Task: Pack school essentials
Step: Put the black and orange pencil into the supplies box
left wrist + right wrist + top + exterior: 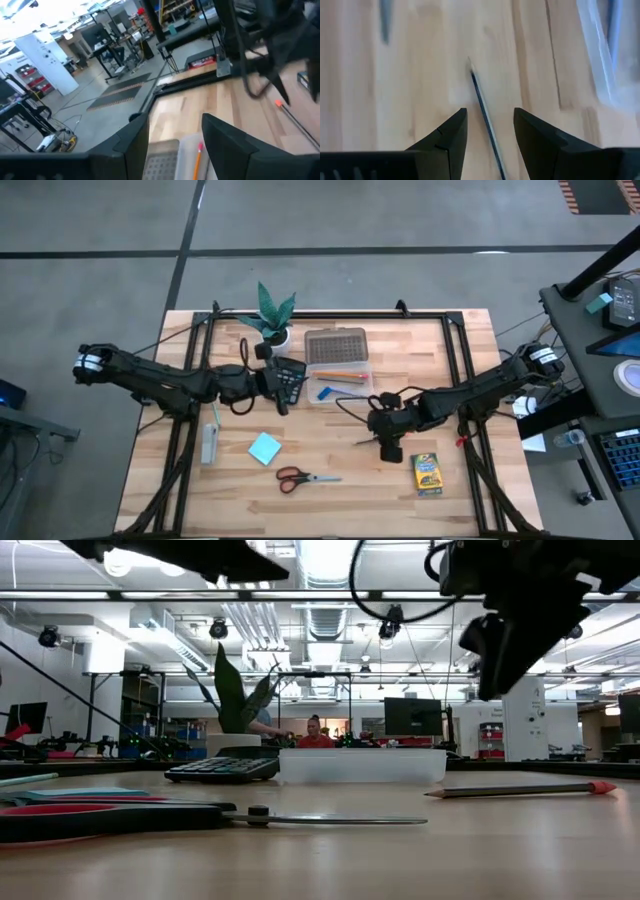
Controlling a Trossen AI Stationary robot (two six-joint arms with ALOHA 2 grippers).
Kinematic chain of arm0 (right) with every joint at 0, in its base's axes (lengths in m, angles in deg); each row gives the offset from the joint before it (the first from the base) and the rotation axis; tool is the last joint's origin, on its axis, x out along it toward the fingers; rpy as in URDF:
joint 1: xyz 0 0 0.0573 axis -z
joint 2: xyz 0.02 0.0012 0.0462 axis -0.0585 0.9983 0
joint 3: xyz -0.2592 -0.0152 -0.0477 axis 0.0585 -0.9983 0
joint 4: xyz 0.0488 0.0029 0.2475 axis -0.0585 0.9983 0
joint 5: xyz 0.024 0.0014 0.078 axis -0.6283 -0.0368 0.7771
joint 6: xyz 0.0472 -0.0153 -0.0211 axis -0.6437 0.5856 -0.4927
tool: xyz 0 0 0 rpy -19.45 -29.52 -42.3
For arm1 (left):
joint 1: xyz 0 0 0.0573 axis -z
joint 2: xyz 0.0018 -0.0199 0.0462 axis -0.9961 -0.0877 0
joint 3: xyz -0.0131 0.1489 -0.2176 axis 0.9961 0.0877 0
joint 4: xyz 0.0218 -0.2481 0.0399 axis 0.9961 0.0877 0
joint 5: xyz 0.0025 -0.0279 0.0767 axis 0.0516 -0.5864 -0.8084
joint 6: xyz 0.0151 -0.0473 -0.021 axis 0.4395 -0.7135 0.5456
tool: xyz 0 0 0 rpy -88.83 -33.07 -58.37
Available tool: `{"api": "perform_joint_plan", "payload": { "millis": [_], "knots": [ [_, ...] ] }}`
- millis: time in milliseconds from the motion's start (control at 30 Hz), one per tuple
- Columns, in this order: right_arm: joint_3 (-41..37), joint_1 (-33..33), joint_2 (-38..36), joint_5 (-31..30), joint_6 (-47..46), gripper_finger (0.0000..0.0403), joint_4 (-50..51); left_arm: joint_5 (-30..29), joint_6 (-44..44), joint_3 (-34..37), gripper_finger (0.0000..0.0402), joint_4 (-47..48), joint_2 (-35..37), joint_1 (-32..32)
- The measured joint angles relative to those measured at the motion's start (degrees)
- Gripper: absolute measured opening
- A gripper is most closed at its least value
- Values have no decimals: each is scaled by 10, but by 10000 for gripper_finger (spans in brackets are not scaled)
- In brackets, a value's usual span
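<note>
Scissors (130, 817) lie nearest, unpacked, like note pad (265, 448) and crayon box (427, 473). Clear box (338, 380) holds an orange pencil and something blue. Right gripper (489, 131), fingers apart, hovers above a pencil (484, 111). Left gripper (175, 137) open over calculator.

Two matte black jointed arms, chunky links, white ring labels near the shoulder ends. Loose black cables looping off both. Left gripper (172, 145) and right gripper (490, 137): flat, wedge-shaped black fingers.
</note>
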Motion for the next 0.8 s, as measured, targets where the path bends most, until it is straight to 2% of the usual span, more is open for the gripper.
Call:
{"api": "perform_joint_plan", "payload": {
  "millis": [133,300,400,533,633,800],
  "knots": [
    [2,0,15,13,-40,150,25,-1,0,15,166,3,1,0],
    [45,0,63,23,-47,150,32,-28,1,23,166,1,24,0],
    [84,0,106,24,-11,148,46,-28,1,30,166,5,33,0],
    [134,0,165,24,35,141,116,-28,1,43,166,8,39,0],
    [142,0,194,24,58,135,139,-29,5,59,166,10,48,0],
    [132,1,205,22,83,125,122,-40,4,69,166,4,72,0]
  ]
}}
